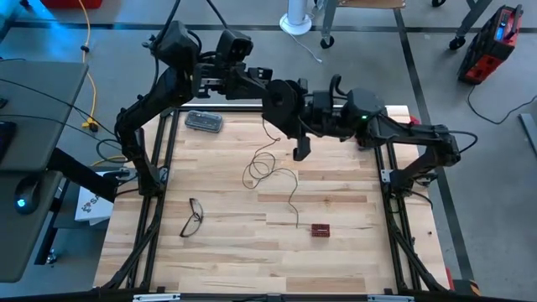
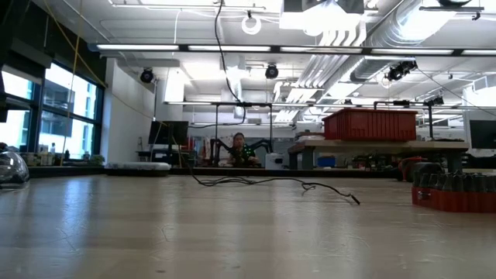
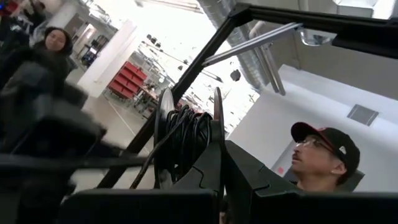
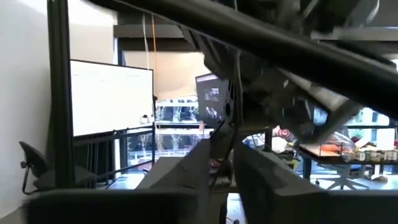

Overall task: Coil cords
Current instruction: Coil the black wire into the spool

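Note:
The cord is a thin dark wire partly wound on a small black reel (image 3: 186, 140), which my left gripper (image 3: 219, 163) (image 1: 281, 99) holds, shut, high over the table's far middle. From the reel the wire (image 1: 267, 164) hangs down and lies in loose loops on the wooden table (image 1: 218, 252), its free end (image 1: 298, 225) toward the near side. My right gripper (image 4: 231, 163) (image 1: 295, 126) faces the left one at the reel, its fingers a narrow gap apart with the wire (image 4: 235, 93) running down between them. Whether they touch the wire, I cannot tell. My left gripper holds the reel by one of its round side discs (image 3: 217, 118), at the disc's rim. One finger (image 3: 202, 177) lies on the wound-wire side and the other (image 3: 252, 180) outside. The reel stands on edge, lifted clear, with the wire trailing slack below.
Black-framed eyeglasses (image 1: 193, 216) lie near the table's left side. A small red-brown block (image 1: 320, 229) (image 2: 453, 194) sits near the right front. A clear container (image 1: 204, 122) stands at the far left. A person shows beyond the reel in the left wrist view.

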